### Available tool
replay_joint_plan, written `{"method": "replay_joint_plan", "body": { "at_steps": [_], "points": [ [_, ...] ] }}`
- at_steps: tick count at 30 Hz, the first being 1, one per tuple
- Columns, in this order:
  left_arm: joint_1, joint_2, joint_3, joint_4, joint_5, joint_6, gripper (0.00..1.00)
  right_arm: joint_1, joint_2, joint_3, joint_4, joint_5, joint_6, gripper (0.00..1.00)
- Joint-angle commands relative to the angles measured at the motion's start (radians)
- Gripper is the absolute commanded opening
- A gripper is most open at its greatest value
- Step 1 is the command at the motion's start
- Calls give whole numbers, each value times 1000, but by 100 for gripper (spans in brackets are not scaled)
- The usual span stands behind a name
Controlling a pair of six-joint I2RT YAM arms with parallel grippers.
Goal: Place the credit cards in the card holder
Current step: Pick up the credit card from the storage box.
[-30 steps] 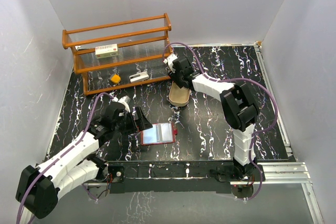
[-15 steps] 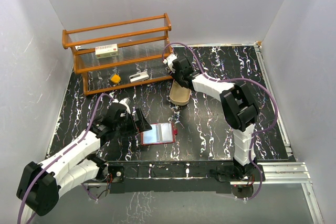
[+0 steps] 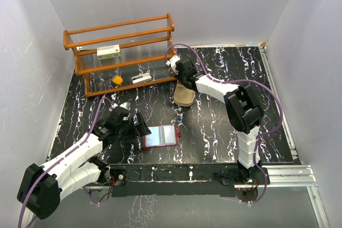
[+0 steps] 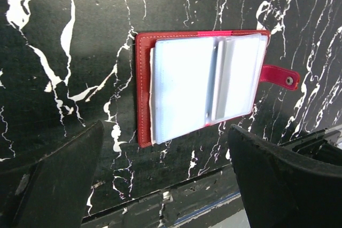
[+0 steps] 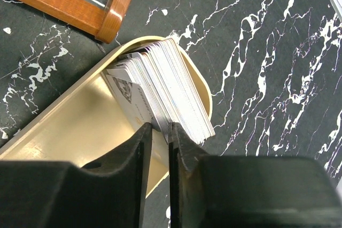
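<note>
The right pincer (image 5: pixel 160 148) is drawn nearly together at the edge of the credit cards (image 5: pixel 171 86), which are stacked in a tan tray (image 5: pixel 69 126); a grip cannot be confirmed. Several cards could be pinched at once. The left pincer (image 4: pixel 165 129) is spread wide over the opened card holder (image 4: pixel 187 84).

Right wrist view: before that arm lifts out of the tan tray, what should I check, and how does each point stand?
1. Pale plastic credit cards stand on edge in the tan oval tray: ok.
2. Right gripper sits at the stack's near edge, jaws almost together: ok.
3. A single card pinched, not several: cannot tell.
4. Dark-red leather card holder lies open, pale pockets up: ok.
5. Left gripper open over the holder: ok.
</note>
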Motion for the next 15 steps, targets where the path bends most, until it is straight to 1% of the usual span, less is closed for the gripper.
{"method": "replay_joint_plan", "body": {
  "at_steps": [1,4,8,11,15],
  "points": [
    [-3,9,-12,-26,-36,-9,92,-10,-36,70,0,27,-11,13],
    [-4,11,-9,-36,-52,-15,90,-10,-36,102,-39,10,0,9],
    [-3,5,-18,-22,-31,-13,84,-10,-54,111,-76,-21,18,0],
    [-4,7,-22,-11,-12,-11,80,-10,-79,101,-95,-49,28,0],
    [-4,-4,-36,0,-1,-22,78,-10,-111,90,-116,-94,38,0]
  ]
}}
